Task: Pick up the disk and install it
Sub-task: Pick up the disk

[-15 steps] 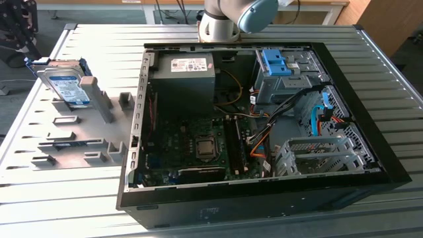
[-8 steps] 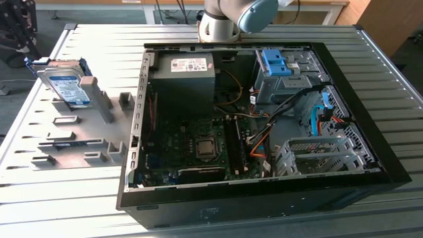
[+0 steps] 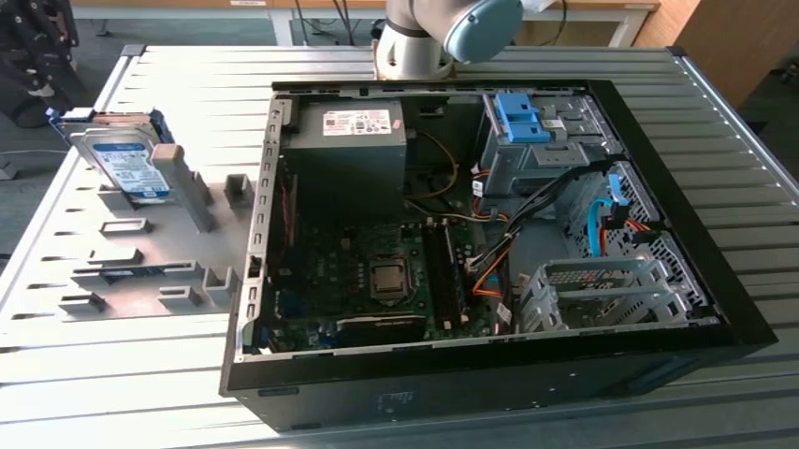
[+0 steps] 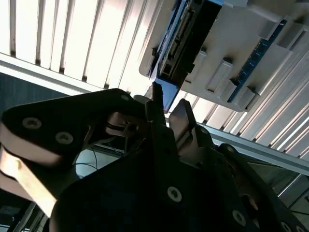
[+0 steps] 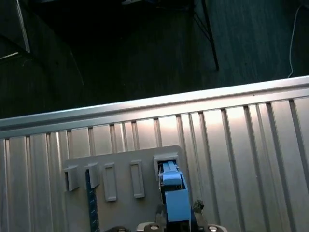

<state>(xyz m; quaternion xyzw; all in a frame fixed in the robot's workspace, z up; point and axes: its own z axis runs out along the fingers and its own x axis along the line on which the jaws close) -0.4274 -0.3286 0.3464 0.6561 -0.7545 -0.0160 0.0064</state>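
The gripper hangs over the fixture plate, its 2 fingers a narrow gap apart and holding nothing, so I judge that neither pickup nor install is done. The disk stands on end in a slot at that plate's corner. Its long axis is roughly upright, with the connector end uppermost and the label facing the plate's other slots.

- Disk: one, on edge in the fixture, upper left of the exterior view.
- Grey slotted fixture plate: one.
- Open computer case: one.
- Power supply: one.
- Blue plastic bracket: one, upper right.
- Motherboard: one.
- Metal drive cage: one, lower right.
- Slatted metal table: one.
- Robot arm: one.
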